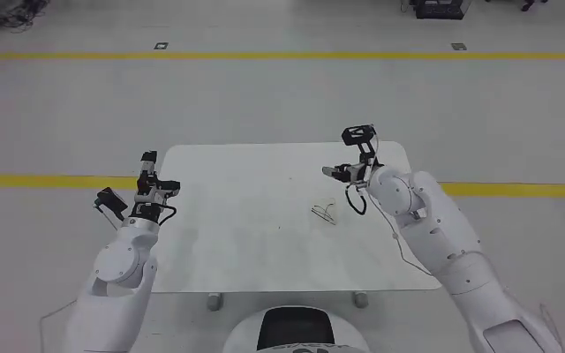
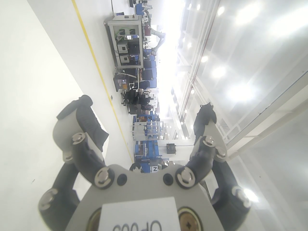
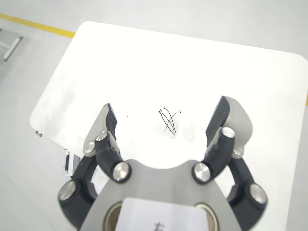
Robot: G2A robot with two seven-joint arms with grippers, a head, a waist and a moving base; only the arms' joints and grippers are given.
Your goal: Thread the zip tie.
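The right gripper [image 3: 166, 103] is held above the white table [image 1: 247, 221], toward its far right corner, with its fingers spread wide and nothing between them. The left gripper [image 1: 147, 168] is held just off the far left corner, likewise spread wide and empty, and is aimed out into the room rather than at the table.

The zip ties [image 3: 169, 122] are laid flat on the table, right of its centre and nearer the right edge than the left. They are found below the right gripper and a little toward the near edge from it. The left gripper is well apart from them, so the right arm is judged the nearer one for a pick.

Through the right wrist camera the ties are framed between the two fingers, their long axes running roughly away from the gripper. About three thin black strands can be made out, slightly curved and crossed in a loose fan, each with a small head at its farther end. No strand is seen passed through a head.
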